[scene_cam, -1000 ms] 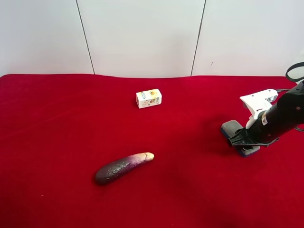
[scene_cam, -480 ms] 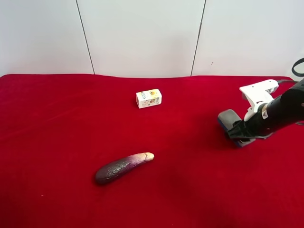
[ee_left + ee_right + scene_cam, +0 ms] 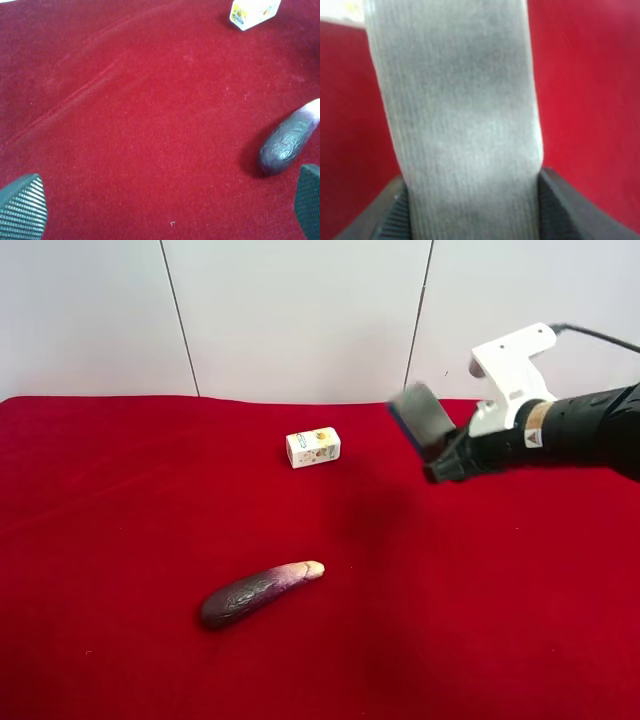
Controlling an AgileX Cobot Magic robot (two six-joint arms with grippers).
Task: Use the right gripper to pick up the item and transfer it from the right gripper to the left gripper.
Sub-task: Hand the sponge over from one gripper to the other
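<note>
On the red cloth [image 3: 120, 500] an eggplant [image 3: 262, 593] lies near the front, a small white box [image 3: 313, 447] farther back. Right of the box, the grey block [image 3: 420, 417] is up in the air, pinched at one end by the right gripper [image 3: 440, 462]. The left gripper [image 3: 165, 205] is spread wide over the cloth near the eggplant

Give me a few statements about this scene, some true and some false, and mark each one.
1. The right hand holds the item up off the red cloth. True.
2. The left hand is shut on the eggplant. False: it is open and empty, and the eggplant lies on the cloth.
3. The white box stands apart from the eggplant. True.
4. The left hand touches the item. False: only cloth shows between its fingers, and the item is not in the left wrist view.
</note>
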